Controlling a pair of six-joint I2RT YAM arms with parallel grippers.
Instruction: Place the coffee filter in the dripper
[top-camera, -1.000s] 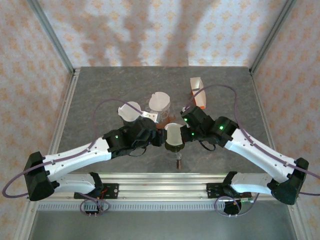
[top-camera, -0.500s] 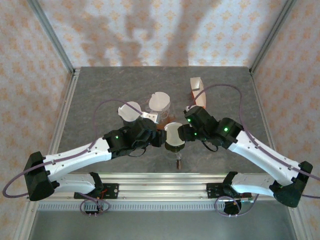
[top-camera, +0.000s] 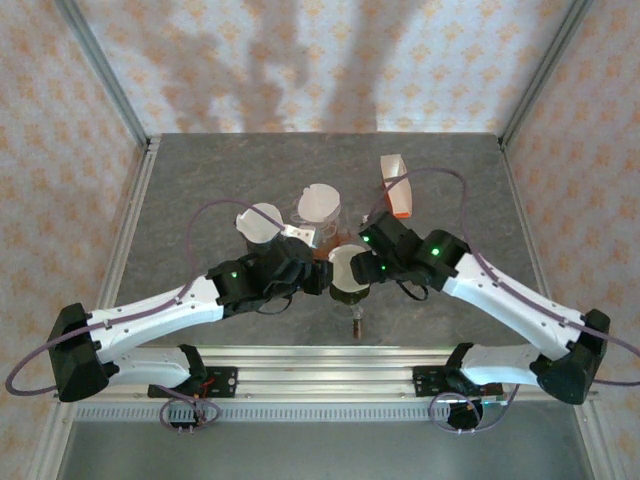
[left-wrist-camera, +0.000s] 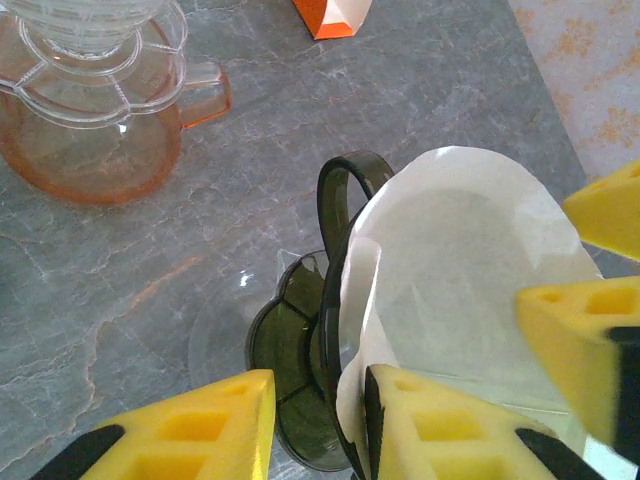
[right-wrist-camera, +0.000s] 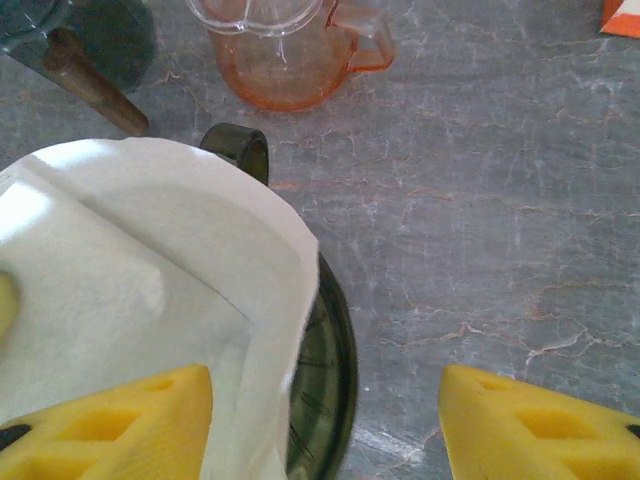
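Right tool (right-wrist-camera: 320, 425) has spread, releasing the white paper coffee filter (right-wrist-camera: 130, 260).
Filter stands loosely in the dark glass dripper (left-wrist-camera: 285, 340) by the grey marbled counter's (top-camera: 200, 190) near edge, left tool (left-wrist-camera: 315, 400) loosely straddling the dripper's wall; unseated paper could spring out or catch a pad.

Filter (left-wrist-camera: 470, 260) in dripper (left-wrist-camera: 300, 400), carafe (left-wrist-camera: 90, 140) behind.

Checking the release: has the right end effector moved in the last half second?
Yes. The right end effector shifted slightly left, toward the dripper, judged against the orange carton.
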